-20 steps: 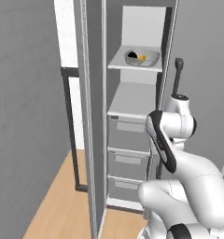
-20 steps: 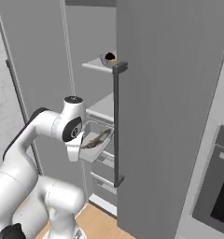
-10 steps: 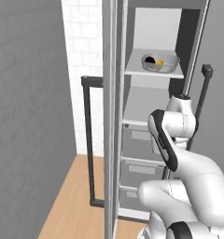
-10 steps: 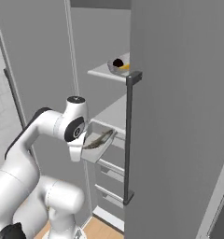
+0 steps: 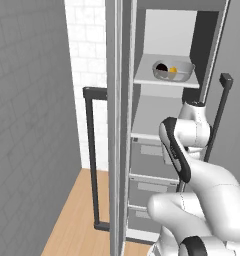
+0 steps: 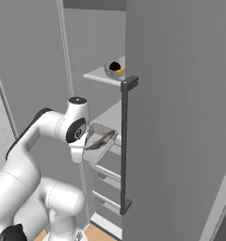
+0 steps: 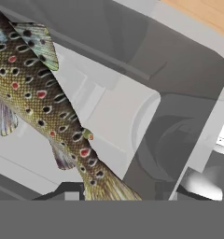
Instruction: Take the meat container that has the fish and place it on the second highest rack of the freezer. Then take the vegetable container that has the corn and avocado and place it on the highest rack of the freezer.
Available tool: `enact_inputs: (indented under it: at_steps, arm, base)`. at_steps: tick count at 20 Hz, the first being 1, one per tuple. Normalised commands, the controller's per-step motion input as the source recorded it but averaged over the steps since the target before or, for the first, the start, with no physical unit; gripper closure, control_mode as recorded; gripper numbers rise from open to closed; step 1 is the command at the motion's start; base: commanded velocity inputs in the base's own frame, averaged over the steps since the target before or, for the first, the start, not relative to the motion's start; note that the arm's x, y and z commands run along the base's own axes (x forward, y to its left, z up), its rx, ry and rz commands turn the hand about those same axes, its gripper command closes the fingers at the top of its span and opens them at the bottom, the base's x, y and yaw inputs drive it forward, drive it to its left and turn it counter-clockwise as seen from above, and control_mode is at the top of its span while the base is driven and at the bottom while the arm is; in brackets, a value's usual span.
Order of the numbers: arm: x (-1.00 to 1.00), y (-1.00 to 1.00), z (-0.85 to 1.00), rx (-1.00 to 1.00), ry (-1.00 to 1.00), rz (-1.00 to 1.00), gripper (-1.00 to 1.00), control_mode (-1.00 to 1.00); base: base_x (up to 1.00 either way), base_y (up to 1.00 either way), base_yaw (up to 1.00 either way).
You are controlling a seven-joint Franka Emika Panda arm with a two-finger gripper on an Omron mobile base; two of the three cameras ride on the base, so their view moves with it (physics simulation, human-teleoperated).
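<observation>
arm: white Franka, rises from base, elbow bent, forearm reaching fwd at mid height
wrist: dark joint, turned twd cabinet interior
gripper (image 6: 86, 143): hangs below wrist, clamped on rim of meat container (image 6: 101, 143)
fingertips (image 7: 69, 190): dark, at bottom of hand view

Counted: one freezer (image 5: 162, 125), doors open. Two containers: one vegetable container (image 5: 172, 70) on the highest rack (image 5: 164, 79), one meat container (image 6: 101, 142) at the end effector (image 6: 82, 147). One fish (image 7: 44, 102) in the latter. One corn (image 5: 173, 70), one avocado (image 5: 162, 68). Three stacked drawers (image 5: 152, 172). Two vertical bar handles (image 6: 125, 146).
</observation>
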Motion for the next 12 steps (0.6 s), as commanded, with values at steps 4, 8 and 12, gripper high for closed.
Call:
enact_inputs:
  at_steps: [4,8,12]
  arm:
    - [0.94,0.00,0.05,-0.07,0.00,-0.02,1.00,-1.00]
    - [1.00,0.00,0.19,-0.13,-0.03,-0.05,1.00,-1.00]
    - [1.00,-0.03,0.16,-0.01,0.10,-0.10,1.00,-1.00]
  base:
    - [0.00,0.00,0.00]
    - [0.00,0.00,0.00]
    - [0.00,0.00,0.00]
